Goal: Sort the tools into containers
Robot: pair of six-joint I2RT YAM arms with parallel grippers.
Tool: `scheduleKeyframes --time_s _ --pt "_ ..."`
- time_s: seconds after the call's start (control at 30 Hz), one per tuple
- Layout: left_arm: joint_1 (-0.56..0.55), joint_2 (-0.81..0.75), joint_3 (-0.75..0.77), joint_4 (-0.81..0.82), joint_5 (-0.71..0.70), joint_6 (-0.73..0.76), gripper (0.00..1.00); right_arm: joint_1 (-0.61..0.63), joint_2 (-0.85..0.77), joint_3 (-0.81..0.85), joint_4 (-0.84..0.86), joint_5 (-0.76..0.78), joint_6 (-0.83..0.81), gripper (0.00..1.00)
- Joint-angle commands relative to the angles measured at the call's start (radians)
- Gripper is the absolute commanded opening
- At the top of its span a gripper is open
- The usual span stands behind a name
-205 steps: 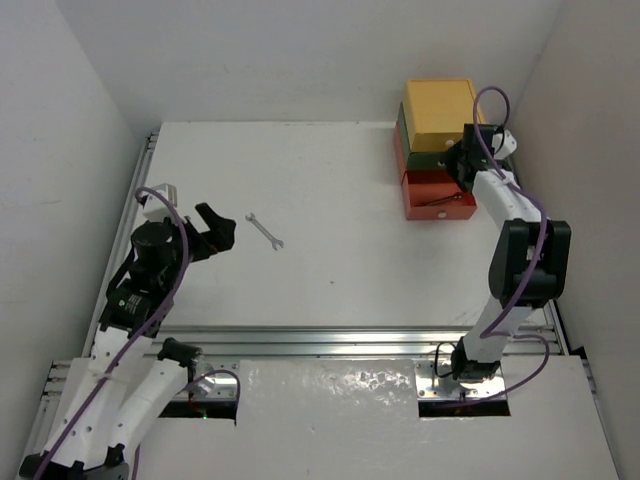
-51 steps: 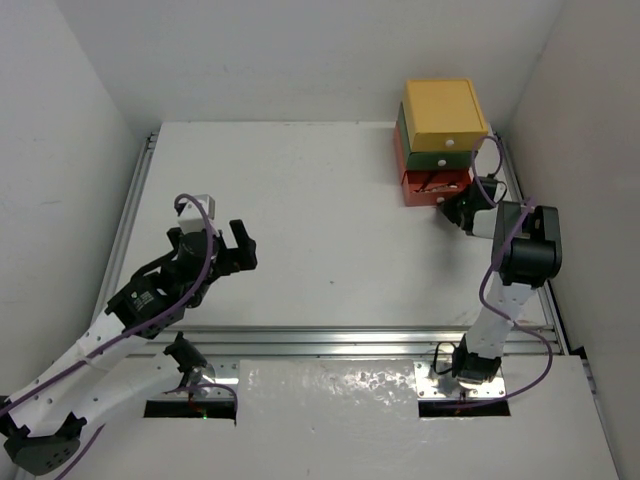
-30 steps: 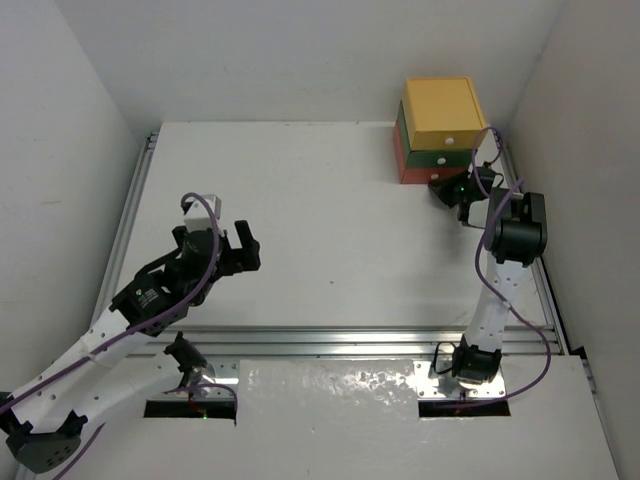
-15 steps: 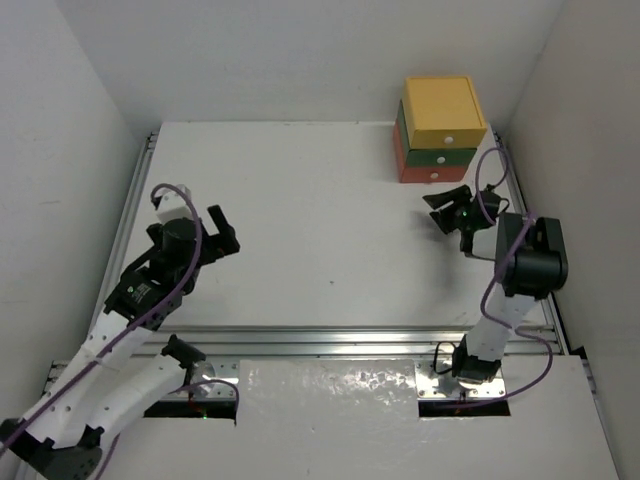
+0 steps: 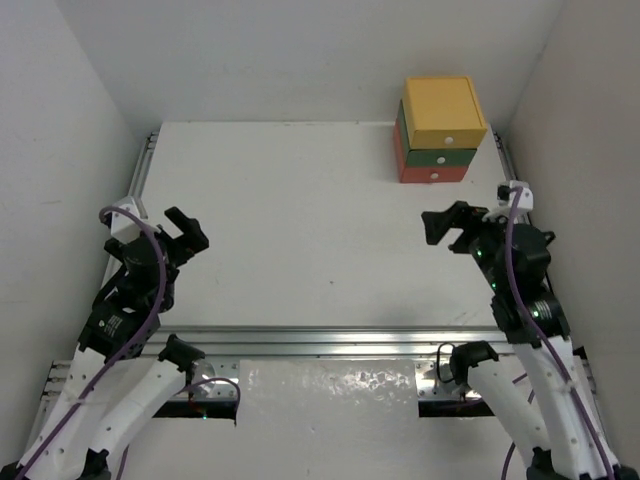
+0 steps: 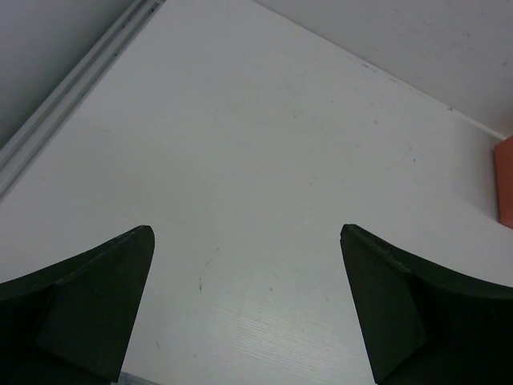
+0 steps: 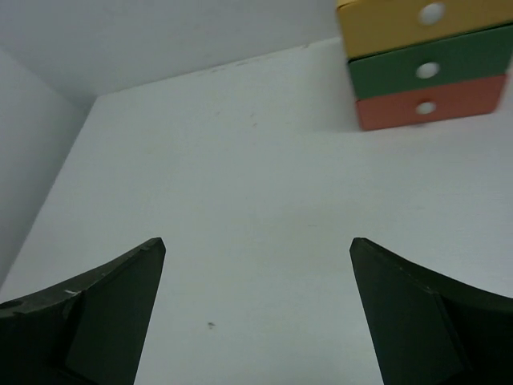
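Top external: my left claw [image 6: 244,241] and right claw [image 7: 256,245] both wide, empty. Containers [image 5: 440,140] far right, 3 drawers shut; no tools visible. Risk: a misfiled tool goes unnoticed inside.

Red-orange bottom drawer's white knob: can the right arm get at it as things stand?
Probably yes. The right gripper is open and empty; the white knob on the closed red-orange bottom drawer faces it unobstructed, only bare white table between.
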Motion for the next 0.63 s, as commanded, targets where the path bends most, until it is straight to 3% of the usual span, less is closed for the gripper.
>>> scheduleKeyframes --time_s 0.0,0.2,0.33,0.6 --pt "0.008 -0.042 0.01 0.063 -0.062 0.061 1.0 -0.007 -0.092 0.024 -0.38 0.12 -0.167 0.99" --pt "0.008 -0.184 -0.094 0.116 0.022 0.071 1.0 -0.007 -0.227 0.053 -0.558 0.09 -0.225 0.99" --pt "0.008 -0.22 -0.105 0.135 0.026 0.079 1.0 -0.007 -0.304 0.03 -0.547 0.06 -0.255 0.99" --pt "0.008 -0.172 -0.108 0.143 0.064 0.088 1.0 -0.007 -0.303 0.018 -0.537 0.058 -0.249 0.99"
